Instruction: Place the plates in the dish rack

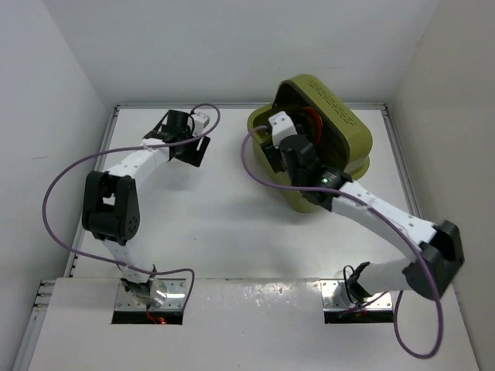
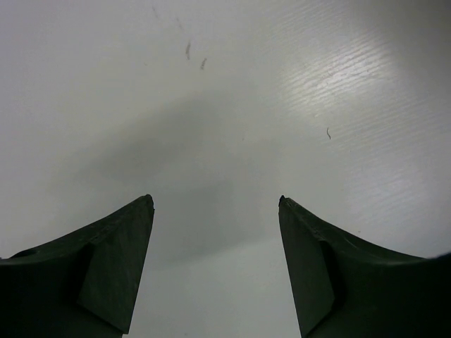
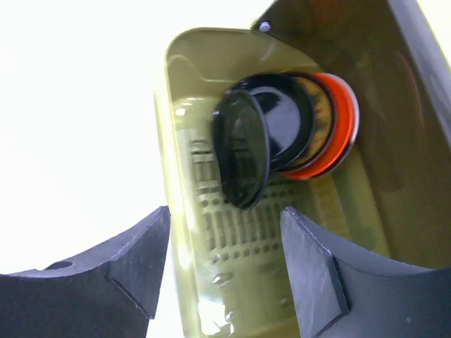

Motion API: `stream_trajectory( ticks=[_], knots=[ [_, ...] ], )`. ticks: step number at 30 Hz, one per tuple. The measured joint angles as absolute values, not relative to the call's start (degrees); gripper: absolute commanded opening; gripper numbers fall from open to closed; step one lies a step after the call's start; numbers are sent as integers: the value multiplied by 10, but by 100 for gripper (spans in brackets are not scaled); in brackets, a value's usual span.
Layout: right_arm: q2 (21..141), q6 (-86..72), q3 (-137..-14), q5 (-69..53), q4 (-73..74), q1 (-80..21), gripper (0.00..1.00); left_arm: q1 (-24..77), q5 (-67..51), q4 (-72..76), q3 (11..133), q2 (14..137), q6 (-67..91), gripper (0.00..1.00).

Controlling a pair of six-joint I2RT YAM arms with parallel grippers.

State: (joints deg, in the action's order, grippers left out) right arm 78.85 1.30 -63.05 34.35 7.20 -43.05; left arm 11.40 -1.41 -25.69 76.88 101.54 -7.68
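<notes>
The dish rack sits on the worktop at the right rear, with its domed perforated lid raised. In the right wrist view, four plates stand on edge inside the rack, above its slatted floor. An orange plate is rearmost. A dark yellow patterned plate and a black plate overlap in front of it. A second black plate is nearest the camera, set at an angle to the other three, and its outline is slightly blurred. The right pincer is over the rack opening, fingers spread apart and holding nothing. The left pincer is at the left rear, well apart from the rack. Its fingers are also spread and empty above bare worktop.
</notes>
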Motion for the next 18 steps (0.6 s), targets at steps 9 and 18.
stream_trajectory(
  ticks=[9, 18],
  knots=[
    [628, -126, -523, 218, 180, -412, 86, 81, -4, -258, 622, 829, -102, 78],
    [626, -199, -496, 150, 260, -407, 100, 71, -42, -332, 617, 775, -112, 77]
  ],
)
